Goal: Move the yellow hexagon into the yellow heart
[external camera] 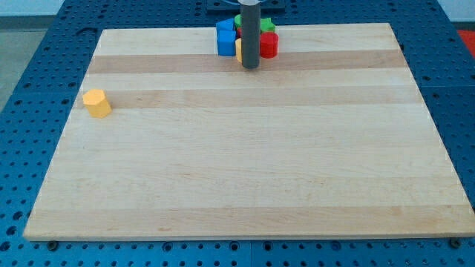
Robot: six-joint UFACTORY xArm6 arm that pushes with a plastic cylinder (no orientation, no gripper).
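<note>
A yellow hexagon block (96, 102) sits alone near the board's left edge. A sliver of another yellow block (239, 50), perhaps the yellow heart, shows at the view's top centre, mostly hidden behind my rod. My tip (251, 67) rests on the board just below that cluster of blocks, far to the right of the yellow hexagon.
The cluster at the top centre holds a blue block (225, 38), a red block (269, 45) and a green block (266, 25), packed tightly together. The wooden board (245, 163) lies on a blue perforated table (30, 89).
</note>
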